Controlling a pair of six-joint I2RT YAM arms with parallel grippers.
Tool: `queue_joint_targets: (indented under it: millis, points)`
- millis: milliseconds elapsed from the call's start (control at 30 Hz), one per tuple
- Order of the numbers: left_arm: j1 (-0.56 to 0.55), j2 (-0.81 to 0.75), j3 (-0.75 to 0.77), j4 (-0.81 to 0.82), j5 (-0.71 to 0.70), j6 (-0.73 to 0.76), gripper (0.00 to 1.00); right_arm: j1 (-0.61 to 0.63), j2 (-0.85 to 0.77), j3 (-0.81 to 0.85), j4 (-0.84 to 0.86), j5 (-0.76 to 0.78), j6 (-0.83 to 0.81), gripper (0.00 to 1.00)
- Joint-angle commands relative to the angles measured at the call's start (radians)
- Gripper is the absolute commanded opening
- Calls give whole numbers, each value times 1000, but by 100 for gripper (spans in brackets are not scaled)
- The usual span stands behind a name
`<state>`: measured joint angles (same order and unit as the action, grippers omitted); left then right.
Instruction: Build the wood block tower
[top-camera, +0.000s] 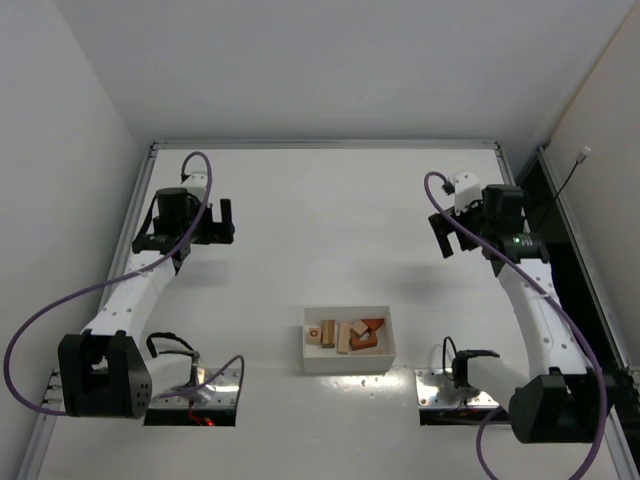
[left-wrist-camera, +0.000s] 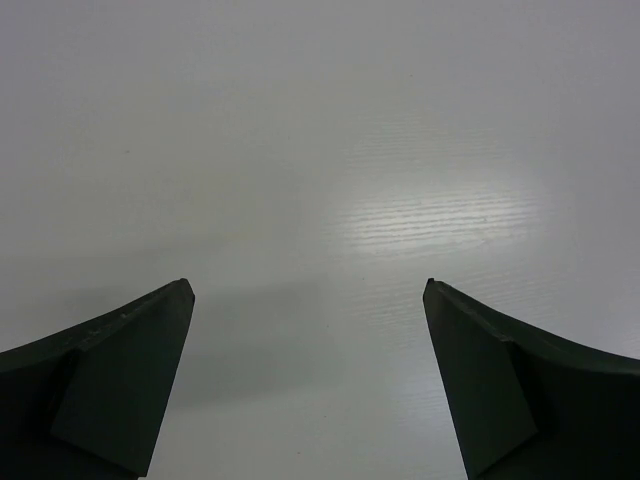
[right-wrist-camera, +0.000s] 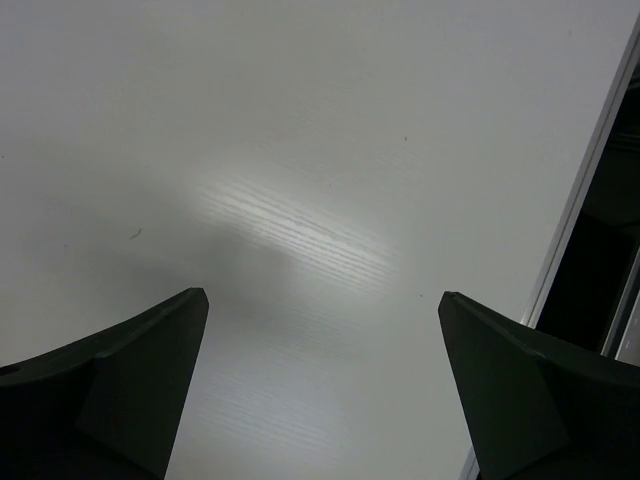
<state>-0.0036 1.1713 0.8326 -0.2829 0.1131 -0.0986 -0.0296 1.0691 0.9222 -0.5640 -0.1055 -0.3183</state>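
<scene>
Nearest the arm bases, the white bin (top-camera: 345, 363) is seen on the table (top-camera: 320, 210), with the wooden blocks (top-camera: 347, 334) lying crowded inside; no tower is begun. A neighbouring block could be jammed against the bin wall when one is picked. Farther out, the left gripper (top-camera: 226, 221) and right gripper (top-camera: 441, 236) are held above bare table, well apart from the bin, fingers spread wide, empty.

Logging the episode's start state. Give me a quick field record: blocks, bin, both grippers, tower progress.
wooden blocks: tan and reddish-brown, lying loose inside the bin
white bin: on the table, between the two arm bases
left gripper: open, empty, over bare table, away from the bin
right gripper: open, empty, over bare table near the right edge
tower: not started, no block stacked outside the bin
</scene>
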Motion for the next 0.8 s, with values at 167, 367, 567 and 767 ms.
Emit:
queue_joint_targets:
  millis: [167,367,567,767]
  points:
    - [10,-32,-4,5,23,4,100,8,57,99,-43,-52,-63,100]
    - [10,7,25,-33,-1,-10,100,8,91,202,-166,-306,-179,96]
    - [10,48,83,-114,25,48,100,46,170,377,-448,-583,-425,80]
    - [10,93,117,-156,82,91,100,135,413,566,-846,-605,-711,69]
